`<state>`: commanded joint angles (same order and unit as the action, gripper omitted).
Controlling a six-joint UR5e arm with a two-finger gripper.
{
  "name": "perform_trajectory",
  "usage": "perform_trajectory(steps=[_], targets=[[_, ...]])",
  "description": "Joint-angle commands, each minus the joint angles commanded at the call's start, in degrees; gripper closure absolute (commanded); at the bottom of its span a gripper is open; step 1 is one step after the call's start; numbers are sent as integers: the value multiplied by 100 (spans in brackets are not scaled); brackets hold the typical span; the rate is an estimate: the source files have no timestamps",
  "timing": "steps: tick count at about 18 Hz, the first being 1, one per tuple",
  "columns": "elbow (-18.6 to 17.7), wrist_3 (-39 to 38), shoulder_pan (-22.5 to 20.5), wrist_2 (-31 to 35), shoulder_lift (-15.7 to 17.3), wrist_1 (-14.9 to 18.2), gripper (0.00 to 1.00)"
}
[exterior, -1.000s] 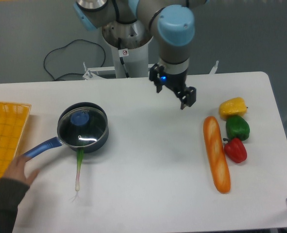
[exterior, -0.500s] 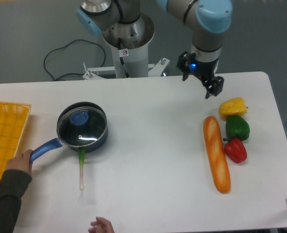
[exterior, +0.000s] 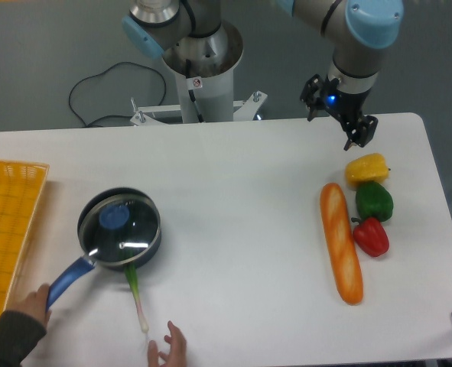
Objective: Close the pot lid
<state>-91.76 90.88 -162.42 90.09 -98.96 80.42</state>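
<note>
Your pot (exterior: 120, 237) sits at about 8 o'clock on the table (exterior: 233, 191), with the lid (exterior: 118, 225) seated on top, blue knob up. The pot's long axis runs along its blue handle, which points toward 7 o'clock, where a person's hand (exterior: 28, 302) holds its end. Your gripper (exterior: 361, 134) hangs well apart at 2 o'clock, above the yellow pepper (exterior: 365, 167); its fingers are parted wide.

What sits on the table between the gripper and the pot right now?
In the camera view, nothing: only bare white table lies between the gripper at far right and the pot at left. The baguette and peppers lie below the gripper, off that line.
</note>
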Motion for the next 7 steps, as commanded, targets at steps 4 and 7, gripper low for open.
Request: perform_trajectory(steps=[4,7], targets=[[62,0,-70,9,-9,-9,0],[62,-9,-70,17,-9,-26,0]])
